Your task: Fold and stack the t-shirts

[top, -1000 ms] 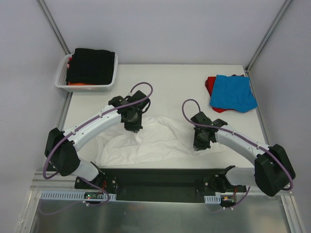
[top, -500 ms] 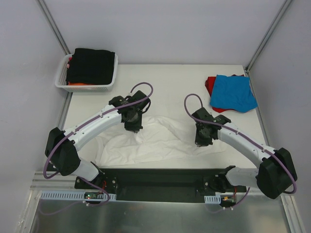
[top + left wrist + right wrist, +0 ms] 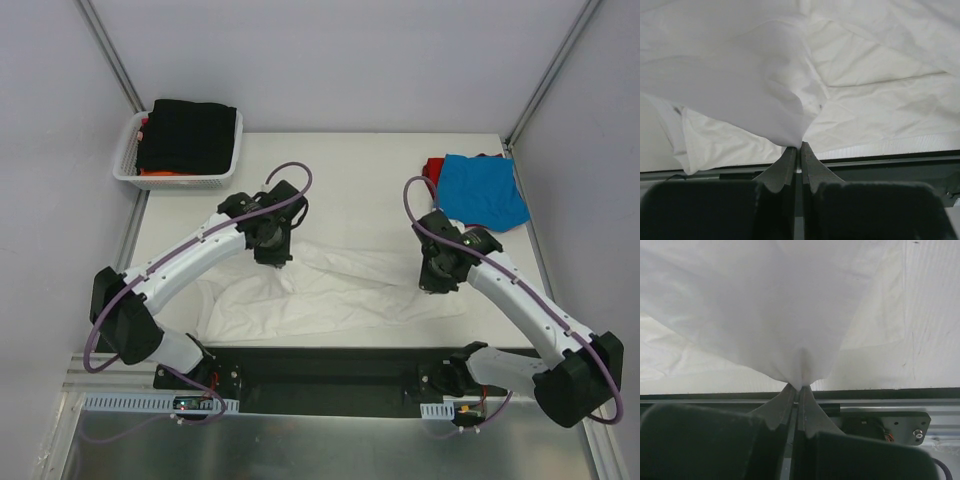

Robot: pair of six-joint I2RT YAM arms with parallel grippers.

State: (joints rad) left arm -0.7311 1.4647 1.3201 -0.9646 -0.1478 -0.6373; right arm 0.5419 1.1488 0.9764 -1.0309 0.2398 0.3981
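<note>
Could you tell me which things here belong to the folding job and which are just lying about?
Job: white t-shirt, pinched by left gripper and right gripper; blue t-shirt on red t-shirt; black t-shirt and orange t-shirt.
Lying about: lattice basket holding those two.

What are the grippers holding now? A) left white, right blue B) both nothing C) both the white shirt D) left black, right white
C: in the wrist views the left gripper and the right gripper are each shut on a bunched fold of the white t-shirt.

Front centre: spread t-shirt; rear left: basket; rear right: 2 t-shirts.
</note>
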